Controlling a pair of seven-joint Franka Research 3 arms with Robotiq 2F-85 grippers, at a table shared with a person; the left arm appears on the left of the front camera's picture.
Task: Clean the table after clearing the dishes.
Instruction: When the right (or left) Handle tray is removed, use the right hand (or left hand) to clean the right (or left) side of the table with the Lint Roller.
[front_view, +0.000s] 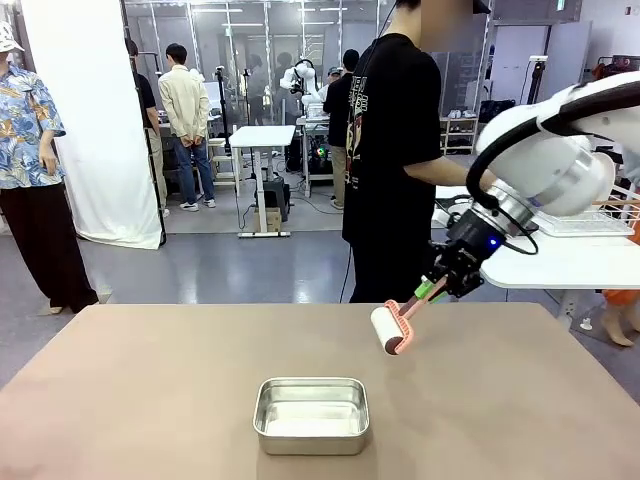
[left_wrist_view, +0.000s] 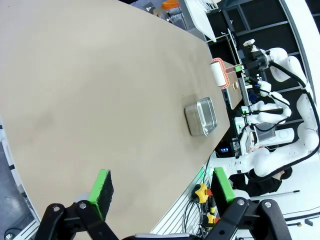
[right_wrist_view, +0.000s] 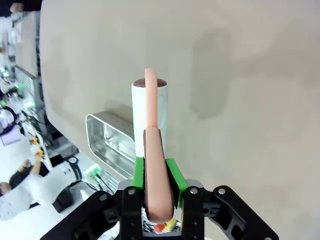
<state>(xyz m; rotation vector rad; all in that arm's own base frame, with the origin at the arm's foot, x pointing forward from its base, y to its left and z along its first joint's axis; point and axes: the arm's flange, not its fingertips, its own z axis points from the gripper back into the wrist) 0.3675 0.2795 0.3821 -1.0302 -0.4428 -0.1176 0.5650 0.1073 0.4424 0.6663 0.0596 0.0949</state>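
Right tool (front_view: 432, 292) clamps the pink handle of a lint roller (front_view: 387, 330), its head over the tabletop (front_view: 150, 400), at 1 o'clock from the steel pan (front_view: 311, 383). Left tool (left_wrist_view: 162, 186) gapes wide above the tabletop's edge.

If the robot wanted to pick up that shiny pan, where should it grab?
Probably a side wall of the pan, coming straight down from above: it sits flat and open-topped, with thin upright walls, so one finger goes inside, one outside.
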